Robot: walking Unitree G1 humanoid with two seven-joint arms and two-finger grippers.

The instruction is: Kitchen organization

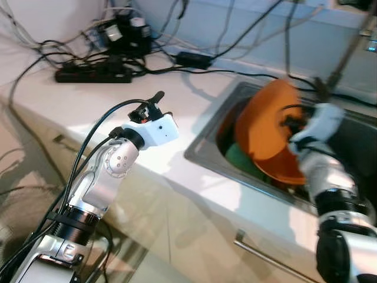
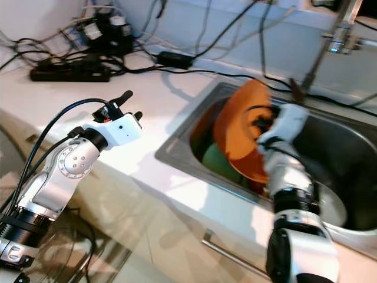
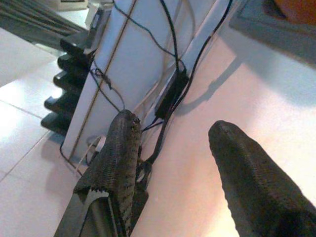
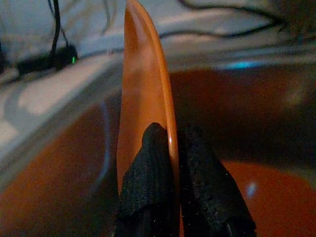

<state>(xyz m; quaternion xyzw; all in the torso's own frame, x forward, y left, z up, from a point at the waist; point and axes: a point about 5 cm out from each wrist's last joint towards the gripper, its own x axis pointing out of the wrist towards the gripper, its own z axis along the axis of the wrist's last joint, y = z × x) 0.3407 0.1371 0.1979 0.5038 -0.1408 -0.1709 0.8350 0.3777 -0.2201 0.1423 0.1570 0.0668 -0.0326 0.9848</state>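
gripping an orange plate (image 1: 268, 130) by its rim, right end effector (image 4: 170, 148) clamped tight, one black finger (image 4: 148, 182) on each face of the thin edge. plate held up on edge, tilted, inside the steel sink (image 1: 212, 138) sunk into the white desk (image 1: 118, 112), near the sink's left wall. more orange dishware (image 4: 276, 197) low in the basin beneath it, and something green (image 2: 215, 159) tucked under the plate at the sink's near-left corner. a pale round plate (image 2: 333, 209) lying flat toward the basin's near-right side. faucet (image 2: 339, 26) rising at the sink's far edge.

hovering over the desk's front edge, left end effector (image 1: 148, 107), well apart from the sink, fingers (image 3: 116, 163) spread wide with nothing between them. pointing toward the desk's back edge. in the desk's far-left corner, a black power strip (image 1: 94, 73) sits with plugs and adapters (image 1: 126, 29) heaped just behind it. black cables (image 1: 235, 35) trailing from there along the back edge of the desk and across the wall. a small black power brick (image 1: 194, 59) resting on the desk between the strip and the sink. cabinet handle (image 1: 271, 256) below the desk's front edge, under the sink.
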